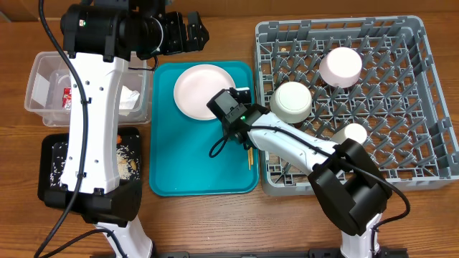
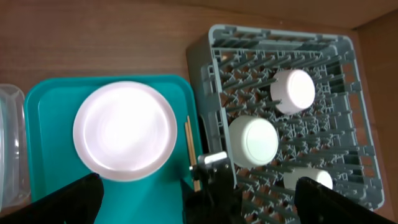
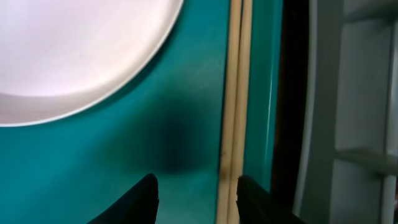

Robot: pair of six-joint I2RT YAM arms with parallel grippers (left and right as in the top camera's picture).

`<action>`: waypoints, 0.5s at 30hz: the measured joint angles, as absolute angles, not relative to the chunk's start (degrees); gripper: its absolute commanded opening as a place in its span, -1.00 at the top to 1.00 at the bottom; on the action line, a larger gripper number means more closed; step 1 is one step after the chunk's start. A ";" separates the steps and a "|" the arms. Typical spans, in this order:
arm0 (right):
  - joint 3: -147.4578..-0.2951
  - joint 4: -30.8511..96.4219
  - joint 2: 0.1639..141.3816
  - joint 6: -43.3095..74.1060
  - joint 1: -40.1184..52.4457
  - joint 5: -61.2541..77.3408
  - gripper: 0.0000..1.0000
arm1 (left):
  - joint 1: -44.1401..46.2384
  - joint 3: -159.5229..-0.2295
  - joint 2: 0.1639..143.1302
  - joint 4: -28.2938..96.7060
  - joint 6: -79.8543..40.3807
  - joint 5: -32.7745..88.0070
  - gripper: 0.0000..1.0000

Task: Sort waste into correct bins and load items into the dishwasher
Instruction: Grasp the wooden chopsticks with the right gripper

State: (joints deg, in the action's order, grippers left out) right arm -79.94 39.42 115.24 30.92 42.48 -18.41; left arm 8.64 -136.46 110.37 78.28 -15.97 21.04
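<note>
From overhead, my left end effector (image 1: 188,32) hangs beyond the far edge of the teal tray (image 1: 172,172), and my right end effector (image 1: 237,104) is low over that tray, beside the pale plate (image 1: 201,89). The chopsticks (image 1: 249,158) lie along the tray's right rim. Two bowls (image 1: 290,100) (image 1: 341,66) and a cup (image 1: 355,132) sit in the grey dish rack (image 1: 423,143). On the desk (image 1: 215,222) at the left, the clear tub (image 1: 39,86) holds napkins (image 1: 130,99) and a red wrapper (image 1: 68,97); the black tray (image 1: 50,154) holds rice scraps (image 1: 125,150).

From my left wrist, my fingers (image 2: 68,199) stand wide apart, holding nothing.

From my right wrist, my fingers (image 3: 140,199) are parted narrowly – the chopsticks run between them, nearer the right finger, not clamped.
</note>
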 measured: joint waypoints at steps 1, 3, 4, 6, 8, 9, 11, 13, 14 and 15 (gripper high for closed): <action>-79.48 38.70 115.24 31.31 42.48 -18.44 0.12 | 8.64 -136.46 110.37 77.14 -15.94 21.02 -1.00; -78.72 37.19 115.24 31.77 42.48 -18.44 0.10 | 8.64 -136.46 110.37 75.90 -15.94 20.34 -1.00; -78.35 36.58 115.24 31.94 42.48 -18.41 0.09 | 8.64 -136.46 110.37 75.85 -15.94 19.64 -1.00; -77.78 36.23 115.26 32.36 42.48 -18.41 0.07 | 8.64 -136.46 110.37 75.94 -15.94 16.69 -1.00; -77.43 36.16 115.35 33.54 42.48 -18.46 0.05 | 8.64 -136.46 110.37 76.62 -15.94 12.95 -1.00; -77.43 36.05 115.37 33.91 42.48 -18.44 0.00 | 8.62 -136.46 110.37 77.01 -15.94 10.79 -1.00; -77.43 35.38 116.03 34.87 42.48 -18.44 -0.06 | 8.64 -136.46 110.37 78.13 -15.94 5.30 -1.00; -77.41 34.50 116.88 35.22 42.48 -18.24 -0.08 | 8.64 -136.46 110.37 78.87 -15.94 2.20 -1.00; -77.47 33.87 117.30 35.33 42.54 -18.22 -0.08 | 8.62 -136.46 110.37 79.18 -15.94 0.62 -1.00; -77.47 33.26 117.38 35.38 42.59 -17.98 -0.08 | 8.64 -136.46 110.37 79.35 -15.94 -0.58 -1.00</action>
